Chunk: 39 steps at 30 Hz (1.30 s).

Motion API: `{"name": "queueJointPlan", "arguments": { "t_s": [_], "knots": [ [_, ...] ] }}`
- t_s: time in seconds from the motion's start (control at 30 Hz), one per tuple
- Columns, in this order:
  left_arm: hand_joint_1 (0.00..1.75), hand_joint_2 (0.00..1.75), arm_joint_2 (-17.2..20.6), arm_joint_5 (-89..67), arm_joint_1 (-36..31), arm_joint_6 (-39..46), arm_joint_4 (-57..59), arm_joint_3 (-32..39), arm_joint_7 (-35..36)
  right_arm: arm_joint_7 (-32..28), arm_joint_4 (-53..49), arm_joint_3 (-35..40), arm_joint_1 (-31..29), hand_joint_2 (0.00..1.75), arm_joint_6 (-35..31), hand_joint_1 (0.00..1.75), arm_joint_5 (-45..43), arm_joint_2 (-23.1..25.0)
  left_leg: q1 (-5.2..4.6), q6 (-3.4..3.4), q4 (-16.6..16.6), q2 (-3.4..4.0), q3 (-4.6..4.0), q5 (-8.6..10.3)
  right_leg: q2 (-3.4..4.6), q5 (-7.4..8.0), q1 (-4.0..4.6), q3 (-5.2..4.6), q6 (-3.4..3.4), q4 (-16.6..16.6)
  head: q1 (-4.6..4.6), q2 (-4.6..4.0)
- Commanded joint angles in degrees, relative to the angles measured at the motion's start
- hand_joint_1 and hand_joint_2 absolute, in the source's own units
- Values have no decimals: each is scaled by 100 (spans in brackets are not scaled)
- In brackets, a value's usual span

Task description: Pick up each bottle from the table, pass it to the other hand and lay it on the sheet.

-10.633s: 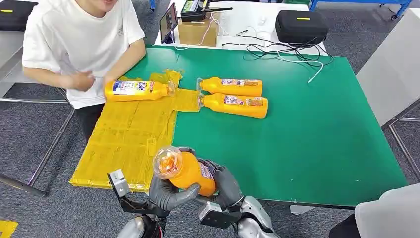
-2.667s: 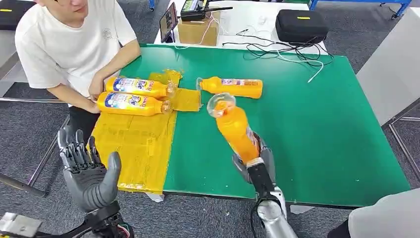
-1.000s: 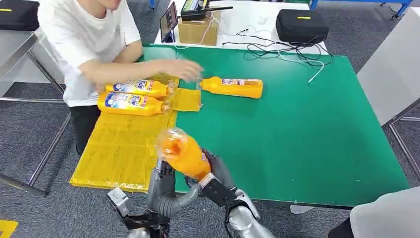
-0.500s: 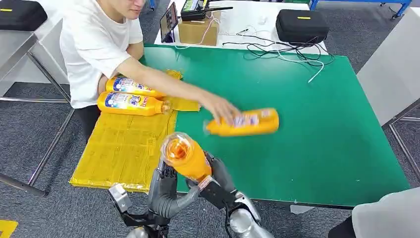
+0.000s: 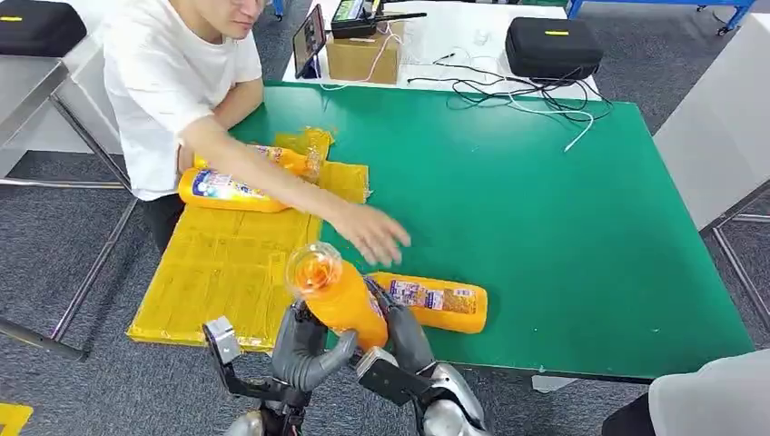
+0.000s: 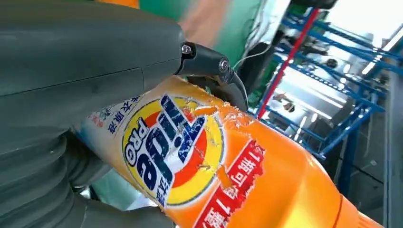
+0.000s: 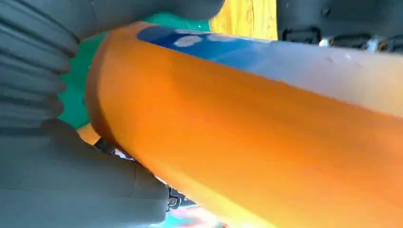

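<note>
An orange detergent bottle (image 5: 343, 300) stands nearly upright over the table's front edge, its clear cap toward the camera. My left hand (image 5: 304, 350) wraps its lower body from the left, and my right hand (image 5: 409, 334) grips it from the right. In the left wrist view my left hand (image 6: 71, 71) clasps the labelled bottle (image 6: 228, 180). The right wrist view has my right hand (image 7: 57, 190) around the bottle (image 7: 266, 123). A second bottle (image 5: 440, 304) lies on the green table (image 5: 563, 227) just right of my hands. Two bottles (image 5: 222, 188) (image 5: 289, 160) lie on the yellow sheet (image 5: 227, 263).
A person in a white shirt stands at the table's left; their arm reaches across, hand (image 5: 368, 232) just above my held bottle. At the back are a cardboard box (image 5: 363, 56), a black case (image 5: 552, 45) and loose cables (image 5: 527, 95).
The person has carried the last bottle from mid-table down to the front edge, laid it beside my hands and let go. My hands keep the upright bottle in nearly the same place.
</note>
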Motion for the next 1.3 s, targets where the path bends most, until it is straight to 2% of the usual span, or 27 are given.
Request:
{"name": "queueJointPlan", "arguments": {
  "t_s": [0.03, 0.17, 0.23, 0.37, 0.43, 0.57, 0.63, 0.73, 0.9, 1.07, 1.3],
  "knots": [
    [175, 175, -120, -41, -180, 527, 164, 185, 58, -130, -185, 373, -186, 0, 0, 0, -353, 46, 12, -14, 9, 13, 16, -14, 10, -9, 12, 14, -16, 6, -2, 0],
    [175, 175, -156, -48, -201, 603, 166, 265, 37, -121, -148, 395, -237, 0, -85, 0, -356, 31, 10, -13, 4, 13, 18, -10, 12, -5, 10, 16, -16, 1, 0, 0],
    [175, 175, -168, -345, -213, 1011, 125, 364, -193, -212, -99, 332, -236, 0, -264, 0, -388, 40, 12, -15, 5, 15, 21, -12, 13, -6, 13, 19, -18, 1, 0, 0],
    [175, 175, -170, -345, -225, 1012, 117, 367, -193, -214, -94, 329, -232, 0, -267, 0, -389, 31, 6, -11, 1, 9, 13, -6, 8, -4, 7, 11, -13, 1, 0, 0],
    [175, 175, -175, -1056, -292, 1723, 148, 357, -532, -419, -157, 258, -139, 0, -620, 0, -332, 33, 9, -13, 2, 7, 14, -7, 6, -4, 10, 13, -15, 0, 0, 0],
    [175, 175, -128, -1263, -353, 1947, 10, 479, -524, -612, -279, 106, 69, 0, -874, 0, -393, -64, 11, -14, 3, 1, 19, -9, 0, -7, 12, 20, -16, -2, 0, 2],
    [175, 175, -154, -1616, -371, 2260, -48, 559, -534, -767, -237, -32, 102, 0, -1212, 0, -279, -98, 10, -13, 2, -2, 19, -8, -3, -7, 11, 21, -15, -2, 0, 0],
    [175, 175, -163, -1911, -396, 2456, -54, 647, -455, -732, -95, -101, 65, 0, -1420, 0, -45, -154, 8, -9, -1, -4, 14, -4, -6, -5, 8, 16, -12, -5, 0, 0],
    [175, 175, -114, -1836, -408, 2294, -328, 932, -286, -697, 159, -101, 92, 0, -1316, 0, 192, -210, 8, -10, -3, 2, 12, -1, -5, -1, 8, 10, -11, -6, 0, 0],
    [175, 175, -31, -2627, -520, 2904, -174, 1186, -385, -707, 284, -219, 217, 0, -1377, 0, 277, -105, 5, -7, -4, 3, 11, -1, -2, -2, 5, 9, -8, -6, 0, 0],
    [175, 175, -113, -2116, -603, 2623, -230, 1495, -152, -674, 351, -276, 253, 0, -1251, 0, 252, -72, 7, -9, -3, 4, 15, -3, 0, -2, 7, 12, -11, -5, 0, 0]
  ]
}}
